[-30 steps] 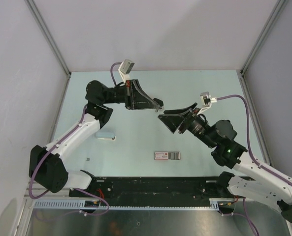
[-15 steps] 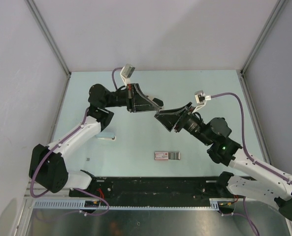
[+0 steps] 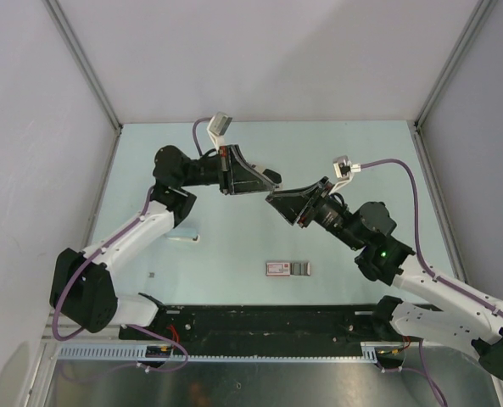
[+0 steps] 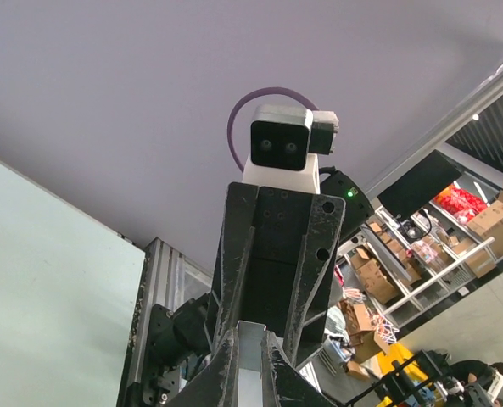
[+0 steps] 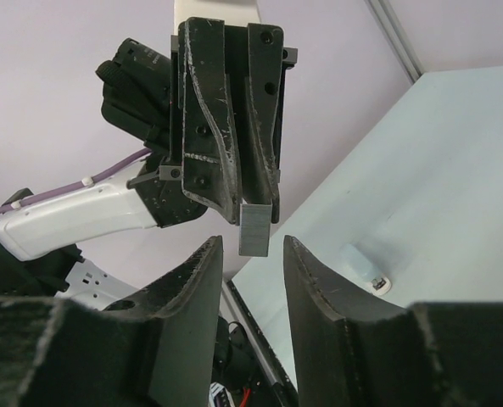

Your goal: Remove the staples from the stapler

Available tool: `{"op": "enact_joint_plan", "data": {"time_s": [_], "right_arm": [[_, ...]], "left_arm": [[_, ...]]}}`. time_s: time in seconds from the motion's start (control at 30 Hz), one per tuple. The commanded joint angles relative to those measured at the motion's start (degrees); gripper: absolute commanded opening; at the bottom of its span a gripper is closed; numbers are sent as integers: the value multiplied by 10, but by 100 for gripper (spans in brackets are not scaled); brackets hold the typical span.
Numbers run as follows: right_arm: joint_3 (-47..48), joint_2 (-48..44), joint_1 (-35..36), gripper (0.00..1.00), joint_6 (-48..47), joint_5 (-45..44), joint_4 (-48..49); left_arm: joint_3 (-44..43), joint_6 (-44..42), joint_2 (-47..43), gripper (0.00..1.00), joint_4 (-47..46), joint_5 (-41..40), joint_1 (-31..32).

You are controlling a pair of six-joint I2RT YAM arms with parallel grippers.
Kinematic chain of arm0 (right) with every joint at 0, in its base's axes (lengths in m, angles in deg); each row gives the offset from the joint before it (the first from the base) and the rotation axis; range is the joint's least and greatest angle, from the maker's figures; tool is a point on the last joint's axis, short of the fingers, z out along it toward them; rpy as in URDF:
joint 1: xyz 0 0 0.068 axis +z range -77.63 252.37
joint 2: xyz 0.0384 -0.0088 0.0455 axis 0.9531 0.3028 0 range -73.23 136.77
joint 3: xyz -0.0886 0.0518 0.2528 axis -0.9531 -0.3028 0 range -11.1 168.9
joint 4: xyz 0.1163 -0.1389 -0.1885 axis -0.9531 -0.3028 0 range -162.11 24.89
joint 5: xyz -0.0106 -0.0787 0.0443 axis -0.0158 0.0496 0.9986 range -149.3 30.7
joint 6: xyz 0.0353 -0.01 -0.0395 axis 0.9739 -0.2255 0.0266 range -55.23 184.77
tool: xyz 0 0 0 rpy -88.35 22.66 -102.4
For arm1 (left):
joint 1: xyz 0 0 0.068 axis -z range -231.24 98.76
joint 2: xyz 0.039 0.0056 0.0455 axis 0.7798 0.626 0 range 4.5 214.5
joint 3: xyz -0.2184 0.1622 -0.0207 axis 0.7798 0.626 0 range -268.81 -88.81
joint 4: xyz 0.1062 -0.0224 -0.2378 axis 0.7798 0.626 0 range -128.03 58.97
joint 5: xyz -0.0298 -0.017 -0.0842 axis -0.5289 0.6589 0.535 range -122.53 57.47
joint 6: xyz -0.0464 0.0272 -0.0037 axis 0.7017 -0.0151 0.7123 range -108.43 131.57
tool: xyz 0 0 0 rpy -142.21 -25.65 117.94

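My left gripper (image 3: 274, 179) is raised above the table and shut on a short grey strip of staples (image 5: 255, 229), which sticks out past its fingertips. The strip also shows between my left gripper's own jaws (image 4: 249, 335) in the left wrist view (image 4: 249, 369). My right gripper (image 3: 272, 200) is open and faces the left one. In the right wrist view its jaws (image 5: 253, 248) stand on either side of the strip's free end, not touching it. The pale stapler (image 3: 186, 238) lies on the table by the left arm, partly hidden, and shows in the right wrist view (image 5: 366, 267).
A flat pink-and-white box (image 3: 287, 269) lies on the table near the front middle. The pale green table (image 3: 361, 161) is walled at the back and both sides. A black rail (image 3: 268, 320) runs along the near edge.
My right gripper has moved left toward the left gripper, so the two tips are now close. The left arm shifted slightly, still holding the strip.
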State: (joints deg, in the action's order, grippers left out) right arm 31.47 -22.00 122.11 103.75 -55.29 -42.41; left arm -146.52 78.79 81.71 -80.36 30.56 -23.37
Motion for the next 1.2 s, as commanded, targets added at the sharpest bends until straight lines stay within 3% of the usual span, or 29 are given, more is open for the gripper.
{"op": "enact_joint_plan", "data": {"time_s": [0.0, 0.6, 0.7, 0.8, 0.9, 1.03, 1.17], "right_arm": [[27, 1, 0, 38, -2, 2, 31], [27, 5, 1, 13, -21, -16, 11], [27, 5, 1, 10, -23, -17, 8], [27, 3, 1, 8, -25, -20, -4], [30, -3, 0, 7, -31, -24, -47], [36, -21, -2, 7, -38, -37, -154], [39, -36, -6, 8, -33, -80, -304]], "left_arm": [[7, -29, -19, 14, 3, -12, 0], [6, -51, -19, 17, 38, -13, 2], [4, -54, -20, 29, 45, -12, 2], [-2, -66, -22, 54, 66, -13, 2], [-15, -91, -24, 71, 99, -15, -3], [-47, -160, -23, 78, 201, -30, -21], [-109, -345, -17, 79, 419, -114, -40]]}}
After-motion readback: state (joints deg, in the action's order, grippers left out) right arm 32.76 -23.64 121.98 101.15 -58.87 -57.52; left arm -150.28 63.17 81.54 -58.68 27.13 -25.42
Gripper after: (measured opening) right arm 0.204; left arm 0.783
